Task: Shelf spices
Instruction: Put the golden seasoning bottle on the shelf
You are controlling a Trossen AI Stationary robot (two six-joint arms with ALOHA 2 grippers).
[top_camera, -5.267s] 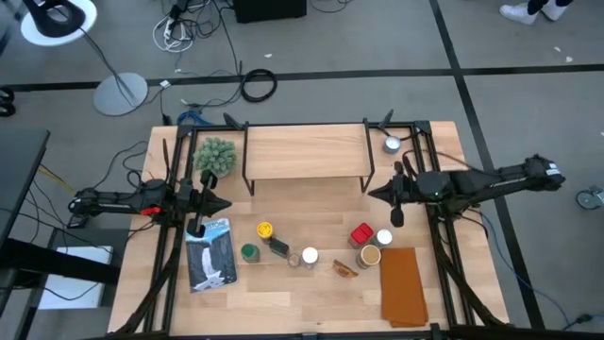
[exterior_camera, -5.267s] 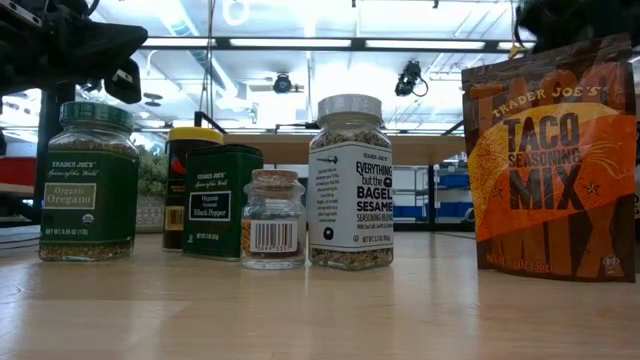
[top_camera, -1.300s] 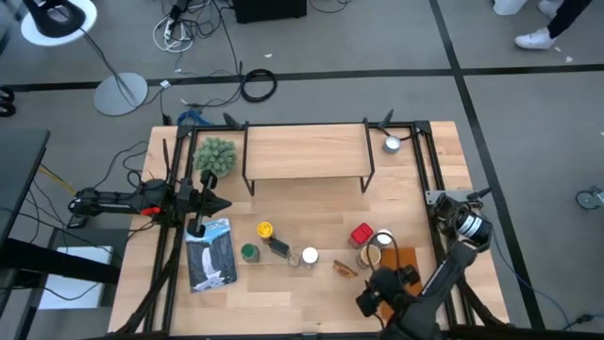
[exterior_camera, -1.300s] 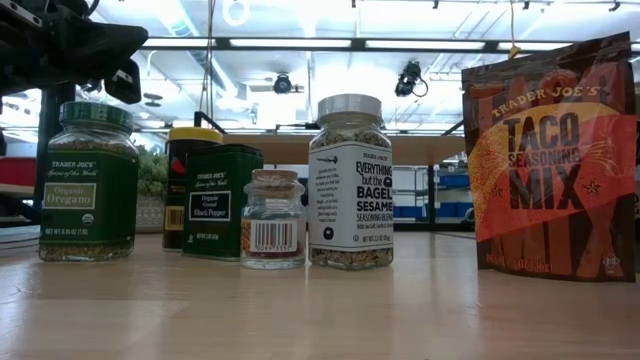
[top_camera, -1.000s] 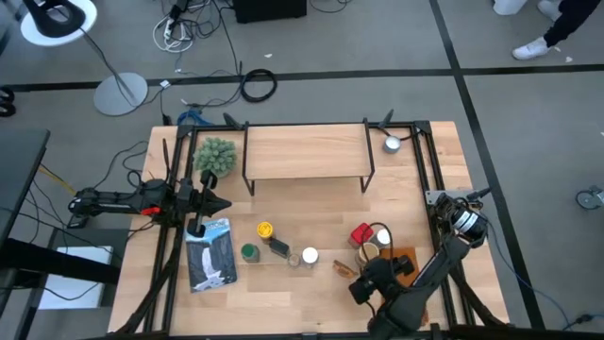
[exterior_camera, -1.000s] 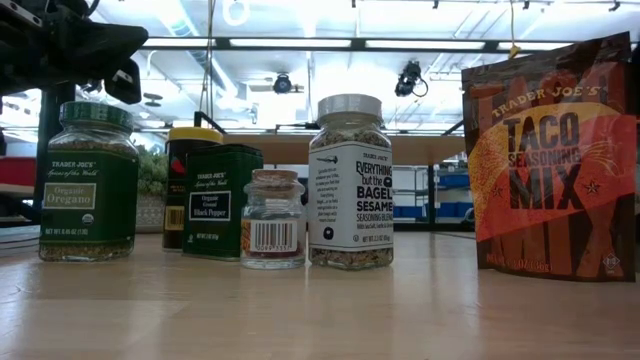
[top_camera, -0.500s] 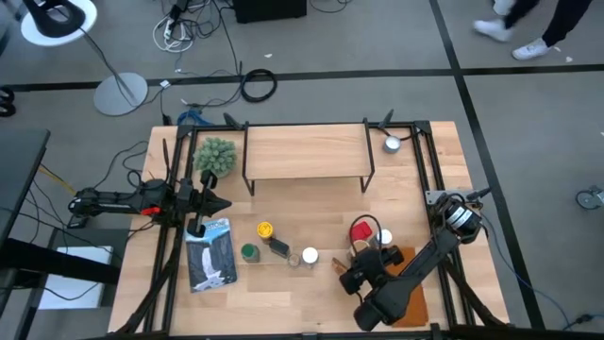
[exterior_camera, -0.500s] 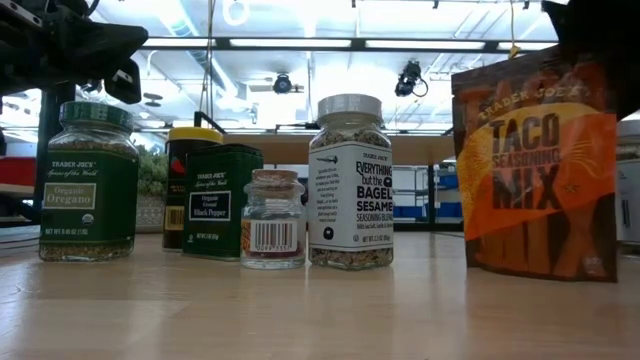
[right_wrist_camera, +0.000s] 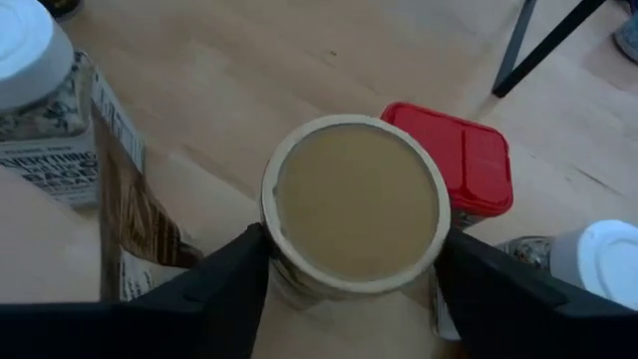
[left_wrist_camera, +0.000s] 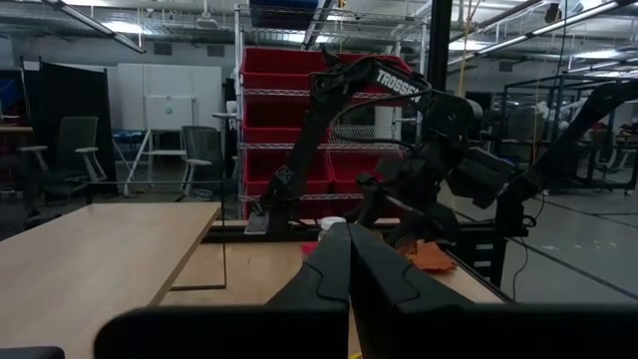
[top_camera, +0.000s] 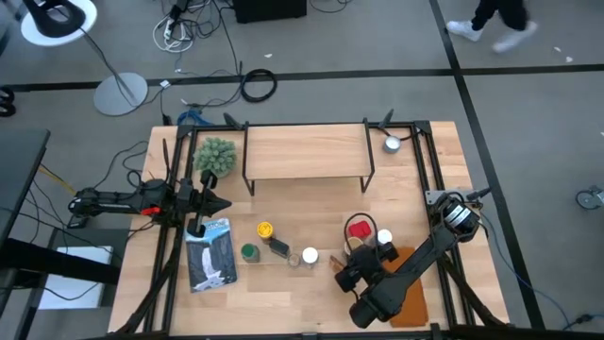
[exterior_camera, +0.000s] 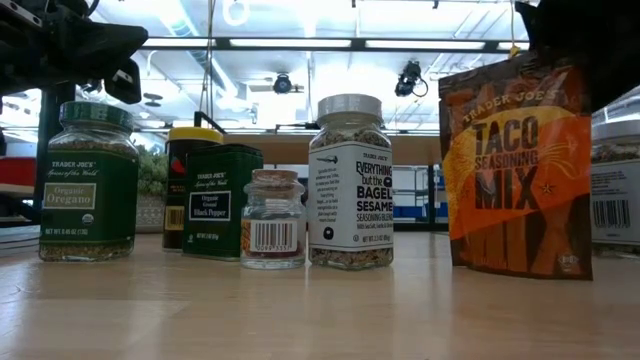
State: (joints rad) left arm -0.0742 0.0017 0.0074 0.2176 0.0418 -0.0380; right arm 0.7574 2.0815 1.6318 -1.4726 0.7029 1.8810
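Looking at your right end effector [right_wrist_camera: 351, 261], you've got its fingers spread on either side of the tan cylinder [right_wrist_camera: 355, 203], not clamped yet, beside the red tin [right_wrist_camera: 459, 170] on the desk [top_camera: 283, 293] in front of the shelf [top_camera: 307, 151]. Your left end effector [left_wrist_camera: 349, 261] is pinched closed, parked by the desk's left edge.

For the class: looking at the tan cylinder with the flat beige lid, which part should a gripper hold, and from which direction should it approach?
Grip the tan cylinder across its round side wall just below the lid, coming straight down from above. It stands upright, and the red tin crowds one side, so the fingers of the right gripper fit best on the two flanks they already bracket.
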